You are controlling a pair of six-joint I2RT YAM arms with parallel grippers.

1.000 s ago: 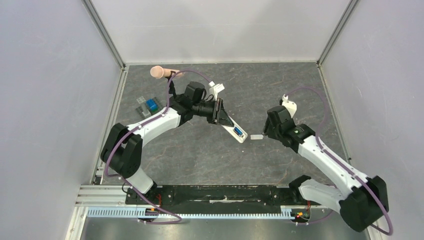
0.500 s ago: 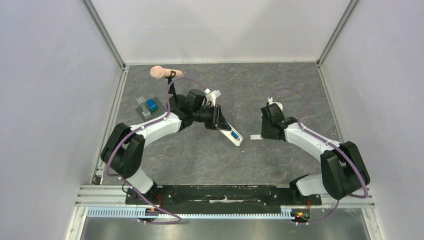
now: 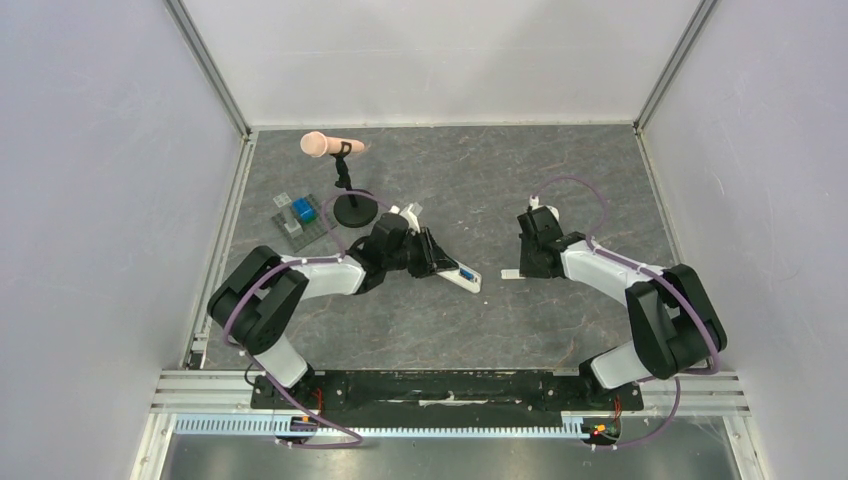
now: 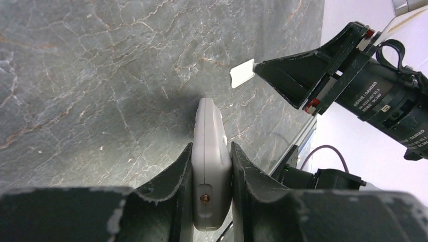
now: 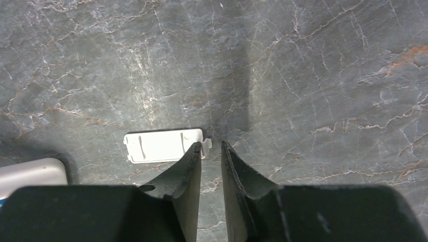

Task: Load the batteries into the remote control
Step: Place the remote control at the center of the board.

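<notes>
Your left gripper has its jaws closed on the sides of the remote control, holding it low over the middle of the table with the free end angled toward your right arm. In the overhead view a blue battery sits in the open bay near that free end. I cannot find the second, dark grey battery in any view.

Your right gripper points straight down just right of the table's centre. Its jaws stand a narrow gap apart with nothing between them, and one fingertip is at the tabbed end of the small white battery cover, which lies flat on the table, close beside the remote's free end.

My reading is that you are at the cover step: the right arm is set to pick the lid up so it can go back over the bay. That may be premature if the grey cell is not yet in; check the bay first.

The next move calls for care. The cover is thin and flat, so the fingers will have trouble getting under it; catching the raised tab looks like the best hold. Keep the left grip steady so the bay stays put.

The pink microphone and the toy brick sit near the far left corner, well apart from the work.
</notes>
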